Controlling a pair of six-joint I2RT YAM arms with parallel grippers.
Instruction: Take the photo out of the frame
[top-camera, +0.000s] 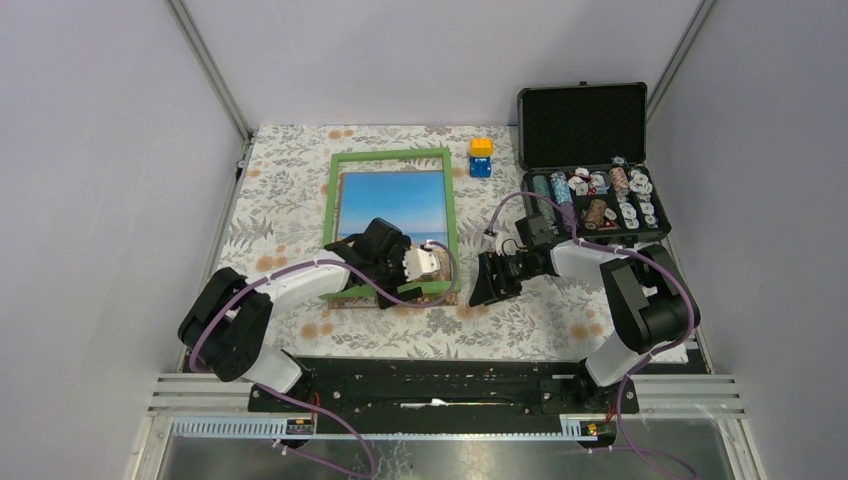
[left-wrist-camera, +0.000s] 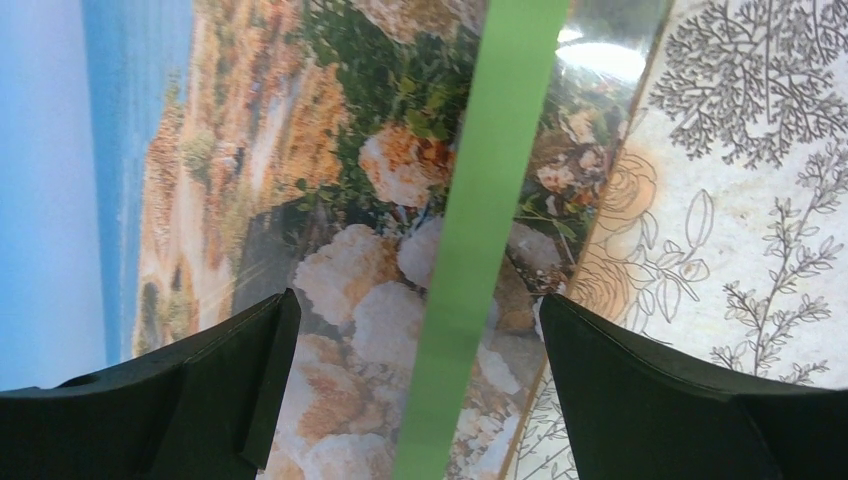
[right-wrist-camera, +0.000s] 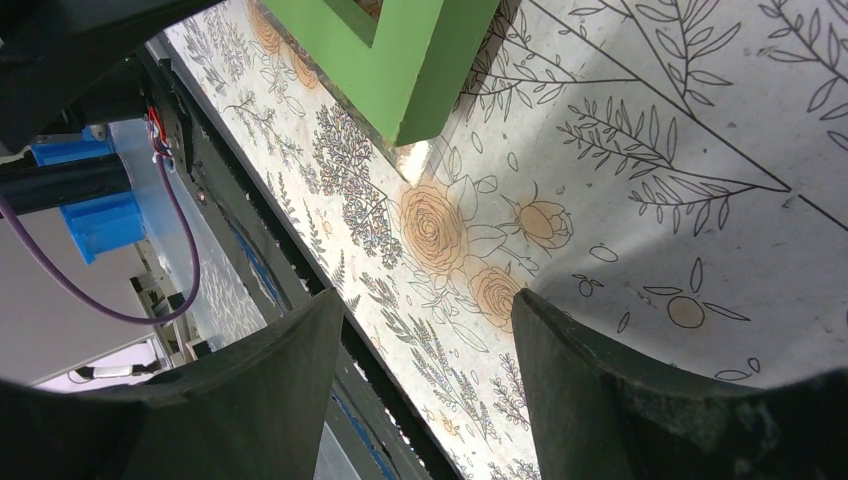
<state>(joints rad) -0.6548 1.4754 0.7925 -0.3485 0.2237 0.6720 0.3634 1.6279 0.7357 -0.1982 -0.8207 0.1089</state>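
Observation:
The green frame (top-camera: 334, 175) lies flat on the flowered cloth, with the seaside photo (top-camera: 392, 200) showing blue sky inside it. My left gripper (top-camera: 425, 263) is open and sits over the frame's near end. In the left wrist view its black fingers (left-wrist-camera: 210, 380) straddle the frame's green near border (left-wrist-camera: 480, 220), with the photo's tan rocks (left-wrist-camera: 370, 290) on both sides of that strip. My right gripper (top-camera: 480, 282) is open and empty, just right of the frame's near right corner (right-wrist-camera: 420, 70), above the cloth.
An open black case (top-camera: 583, 125) with poker chips stands at the back right. A yellow and blue block (top-camera: 481, 157) sits right of the frame's far end. The black rail (top-camera: 440, 375) runs along the table's near edge.

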